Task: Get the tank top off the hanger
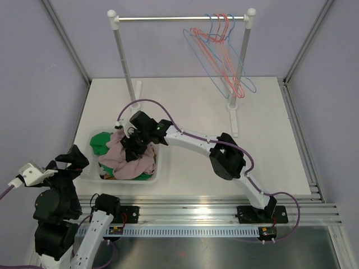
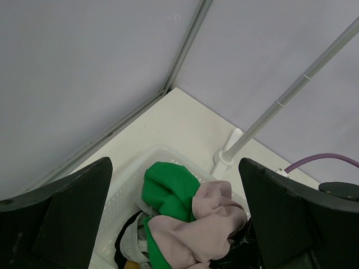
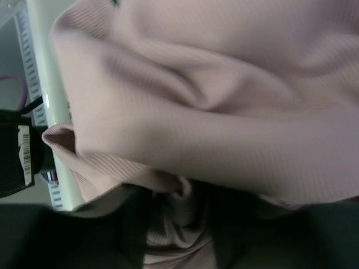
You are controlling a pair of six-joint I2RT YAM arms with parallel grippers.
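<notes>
The right arm stretched low across the counter [image 1: 190,101], its elbow bent above the near edge and its forearm running out to its own left. The right hand [image 1: 133,144] pointed steeply down into a white bin [image 1: 163,168]. The pink tank top [image 1: 130,159] lay crumpled in that bin, directly under the hand and pressed against it. In the right wrist view its ribbed cloth filled nearly everything, with the dark fingers [image 3: 129,224] only blurred shapes below it. Some cloth sat between them, but whether the hand was gripping it or merely touching it could not be told.

A green garment [image 1: 101,140] lay under and beside the tank top, on the side away from the right arm.

The left arm was folded up at its base, wrist raised. The left hand [image 1: 70,158] stood wide open and held nothing. It was aimed at the bin, with the tank top ahead of it and below, well apart.

The wire hangers [image 1: 221,50] hung on the rail [image 1: 179,19], far beyond both hands.
</notes>
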